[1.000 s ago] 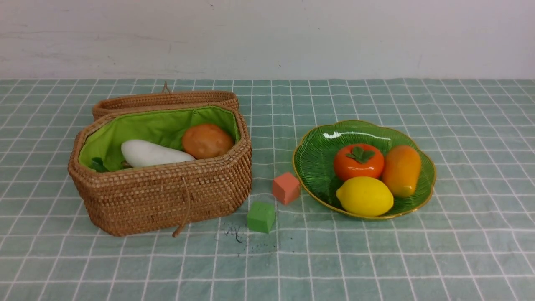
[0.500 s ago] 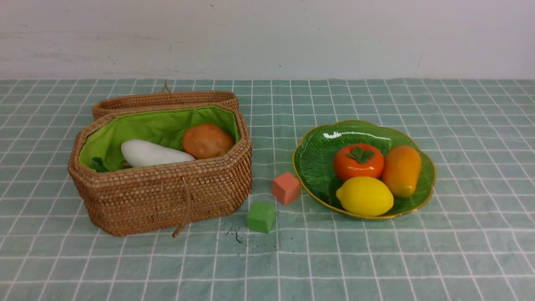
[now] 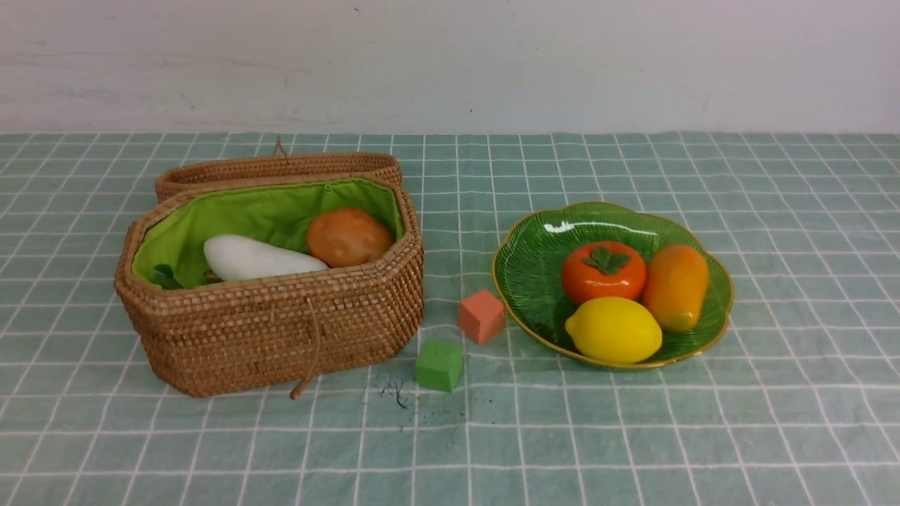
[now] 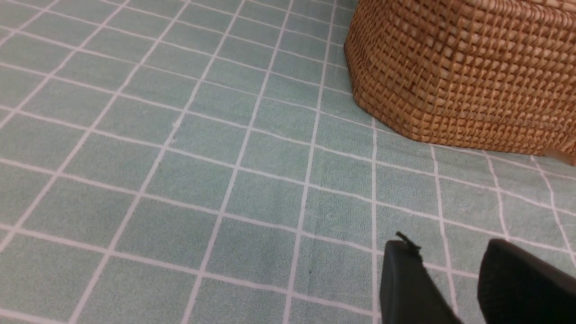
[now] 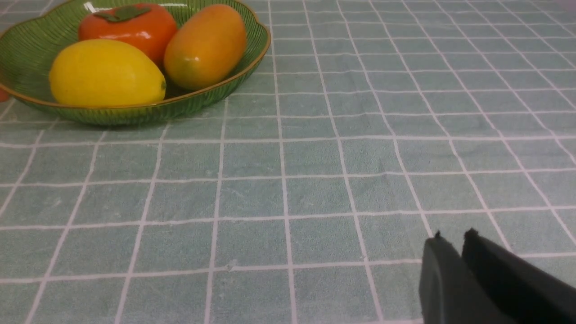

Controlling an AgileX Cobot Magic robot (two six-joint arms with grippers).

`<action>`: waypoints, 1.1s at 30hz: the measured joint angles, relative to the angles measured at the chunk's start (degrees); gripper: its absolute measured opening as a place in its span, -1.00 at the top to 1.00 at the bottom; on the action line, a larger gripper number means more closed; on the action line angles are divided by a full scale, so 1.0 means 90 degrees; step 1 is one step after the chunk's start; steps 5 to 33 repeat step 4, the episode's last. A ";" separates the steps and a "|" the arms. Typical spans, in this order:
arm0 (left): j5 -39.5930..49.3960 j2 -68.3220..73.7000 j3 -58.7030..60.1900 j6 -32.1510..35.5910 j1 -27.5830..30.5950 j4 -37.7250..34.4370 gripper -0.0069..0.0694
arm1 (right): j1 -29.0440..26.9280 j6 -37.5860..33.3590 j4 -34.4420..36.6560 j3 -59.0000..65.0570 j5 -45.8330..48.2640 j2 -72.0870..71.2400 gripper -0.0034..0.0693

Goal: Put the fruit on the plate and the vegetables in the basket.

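The wicker basket (image 3: 267, 330) stands open at the left, and the white radish (image 3: 253, 258) and the brown-orange potato (image 3: 348, 237) lie in it. The eggplant and chili are hidden. The green leaf plate (image 3: 541, 242) at the right holds the lemon (image 3: 613, 329), the persimmon (image 3: 603, 274) and the mango (image 3: 675, 284). Neither gripper shows in the front view. My left gripper (image 4: 447, 245) is open and empty above the cloth, near the basket's wall (image 4: 459, 72). My right gripper (image 5: 453, 235) is shut and empty, well short of the plate (image 5: 112, 114).
A salmon cube (image 3: 481, 316) and a green cube (image 3: 439, 364) sit on the checked cloth between basket and plate. The basket's lid (image 3: 278, 169) lies folded back behind it. A cord loop (image 3: 309, 358) hangs down its front wall.
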 joint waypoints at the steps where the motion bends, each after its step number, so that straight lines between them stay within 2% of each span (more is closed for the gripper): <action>1: 0.0000 0.0000 0.0000 0.0000 0.0000 0.0000 0.19 | 0.0000 0.0000 0.0000 0.0000 0.0000 0.0000 0.71; 33: 0.0000 0.0000 0.0000 0.0000 0.0000 0.0000 0.19 | 0.0000 0.0000 0.0000 0.0000 0.0000 0.0000 0.70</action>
